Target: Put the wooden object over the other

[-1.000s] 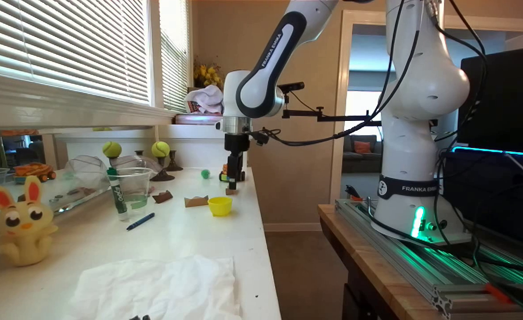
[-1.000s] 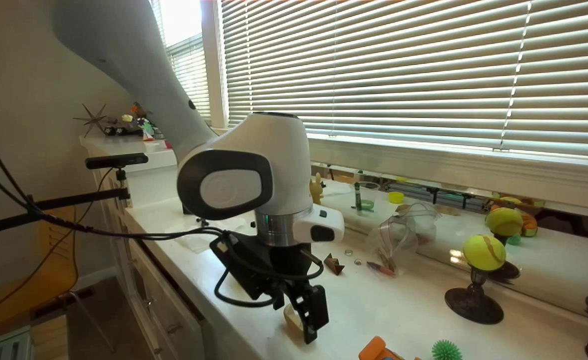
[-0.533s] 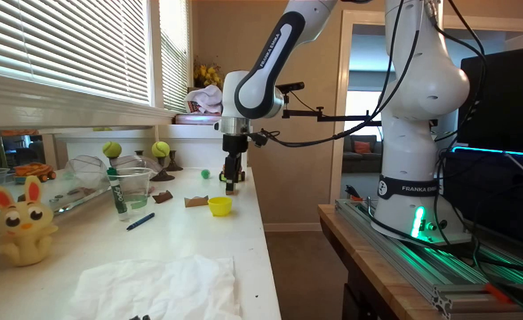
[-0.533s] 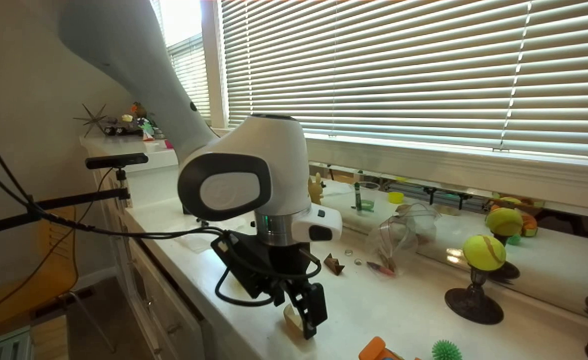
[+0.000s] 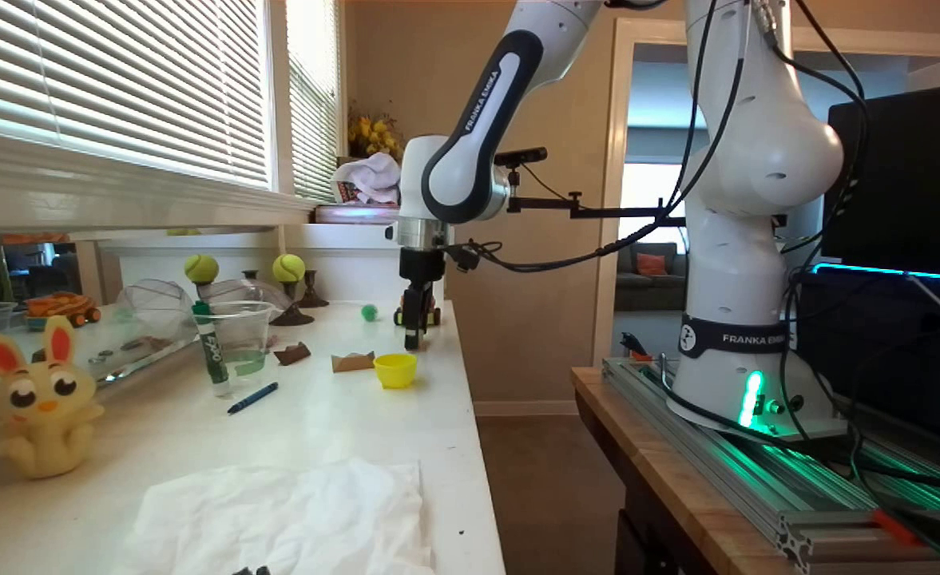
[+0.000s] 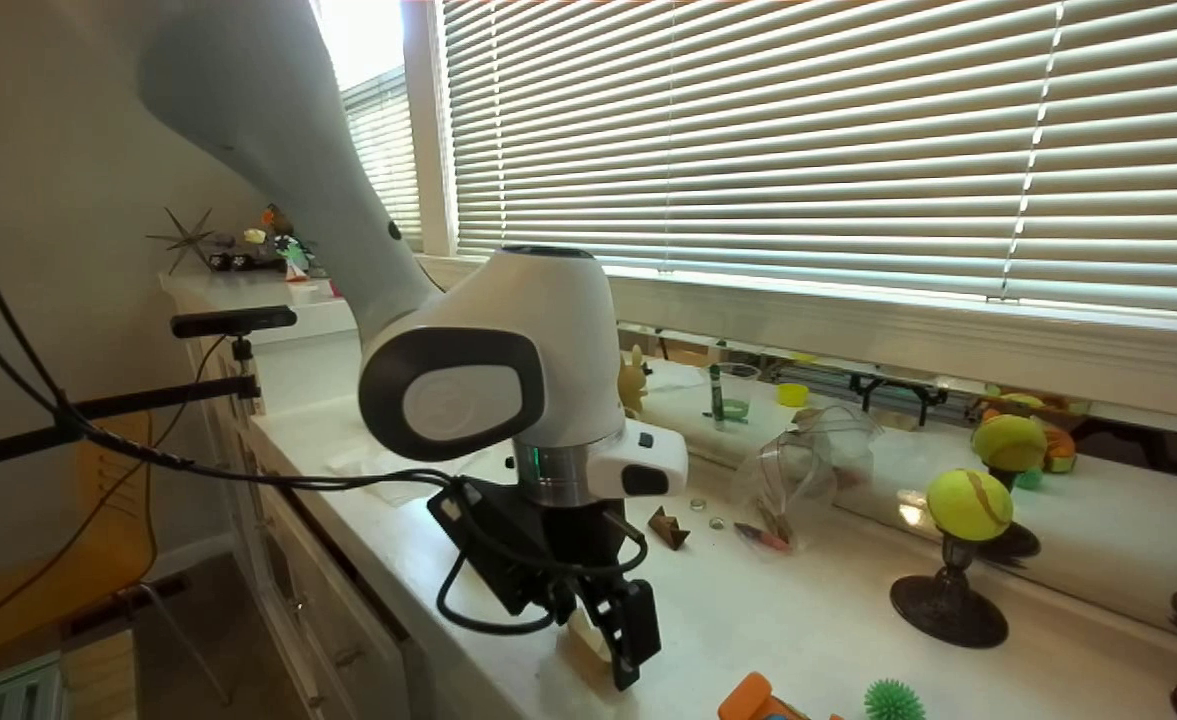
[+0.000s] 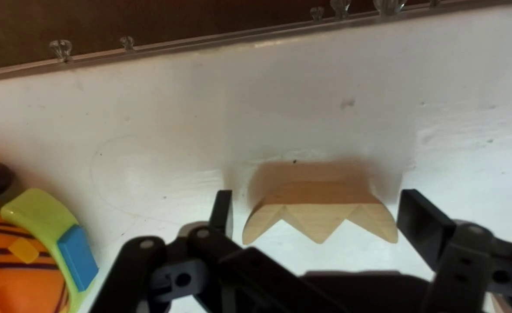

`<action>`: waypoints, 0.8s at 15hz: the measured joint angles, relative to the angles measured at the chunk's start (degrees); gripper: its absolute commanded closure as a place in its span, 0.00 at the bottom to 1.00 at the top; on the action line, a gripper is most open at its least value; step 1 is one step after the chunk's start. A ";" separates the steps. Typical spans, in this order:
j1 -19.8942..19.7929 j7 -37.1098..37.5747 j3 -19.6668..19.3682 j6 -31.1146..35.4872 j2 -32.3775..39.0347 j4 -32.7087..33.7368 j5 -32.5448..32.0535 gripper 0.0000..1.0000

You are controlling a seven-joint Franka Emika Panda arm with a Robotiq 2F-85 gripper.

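Observation:
The wooden object (image 7: pixel 319 213) is a light, rounded piece with a zigzag edge on the white counter, seen in the wrist view. My gripper (image 7: pixel 316 198) is open, with one finger at each end of it. There is a gap at the left finger; whether the right finger touches I cannot tell. In an exterior view part of the wooden object (image 6: pixel 588 636) shows behind my gripper (image 6: pixel 628 660). In an exterior view my gripper (image 5: pixel 413 342) hides it. The other, a low tan-brown block (image 5: pixel 352 362), lies beside the yellow cup, nearer the window.
The yellow cup (image 5: pixel 395 370) stands close to my gripper. An orange-and-green toy (image 7: pixel 29 256) lies left in the wrist view. A dark brown wooden piece (image 5: pixel 292 353), a clear cup (image 5: pixel 238 335), a blue pen (image 5: pixel 252 398) and a green spiky ball (image 6: pixel 893 700) are around. The counter edge (image 5: pixel 470 399) is near.
My gripper has come down a little around the wooden object and shifted slightly. In an exterior view the wooden object, visible under the fingers before, is now hidden. The other things have not moved.

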 measured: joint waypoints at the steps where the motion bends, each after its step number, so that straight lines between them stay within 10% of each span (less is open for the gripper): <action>1: -0.13 0.00 0.10 0.21 0.11 0.01 0.03 0.41; 12: -1.02 -1.99 2.76 0.60 -1.81 0.69 1.61 0.44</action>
